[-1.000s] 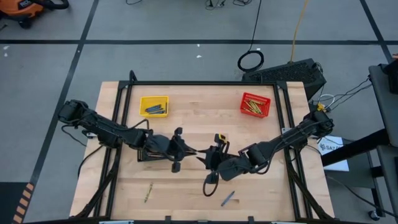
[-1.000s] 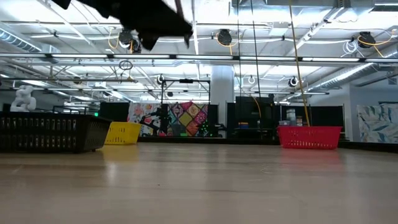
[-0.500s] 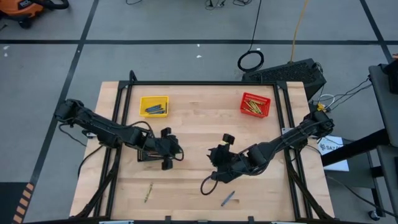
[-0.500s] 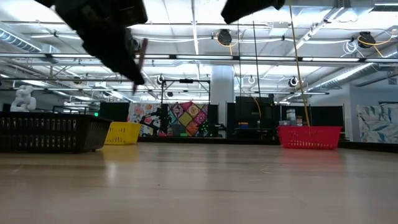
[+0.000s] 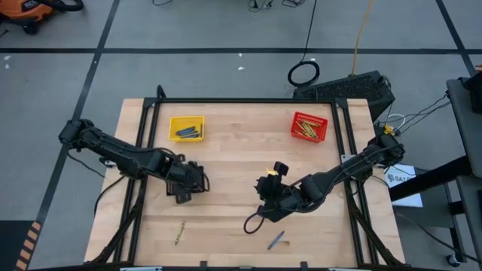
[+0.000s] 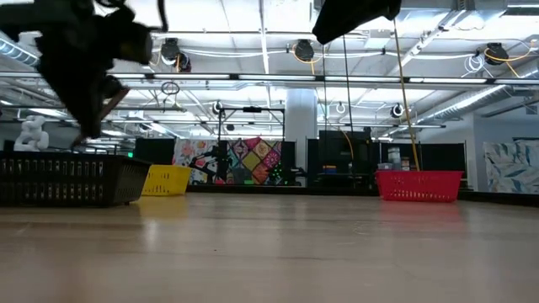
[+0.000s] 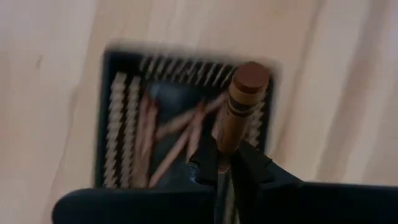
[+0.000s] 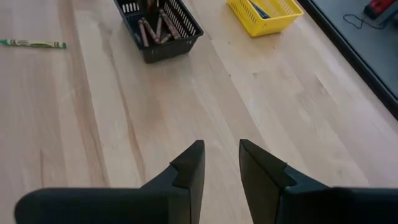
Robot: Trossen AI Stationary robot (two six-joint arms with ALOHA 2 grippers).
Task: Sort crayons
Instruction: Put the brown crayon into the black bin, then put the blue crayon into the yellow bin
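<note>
My left gripper [image 7: 229, 163] hangs over the black basket [image 7: 124, 124] at the table's left middle, shut on a brown crayon [image 7: 239, 102]. Several brown crayons lie inside that basket. From above, the gripper [image 5: 184, 184] covers most of the basket. My right gripper [image 8: 221, 155] is open with nothing between its fingers, above the table's middle [image 5: 263, 184]. A green crayon [image 5: 180, 232] and a blue crayon [image 5: 276, 240] lie flat near the table's front edge. My left gripper pinches the brown crayon between its two fingers [image 7: 208, 163] at the wrapped shaft [image 7: 225, 140]. The crayon slants across the fingers and sticks out to one side. Its flat end [image 7: 250, 78] points up, away from the basket. It is lifted clear.
A yellow basket [image 5: 186, 127] with bluish crayons stands at the far left, and a red basket [image 5: 309, 126] with yellowish crayons at the far right. Bare wood lies between the baskets. The green crayon [image 8: 31, 43] also shows on the wood beside the black basket [image 8: 158, 28].
My left gripper has carried the brown crayon from the table's middle toward the left edge, over the black basket, and has tipped steeply downward. My right gripper has drawn back a little from the middle and tipped downward.
</note>
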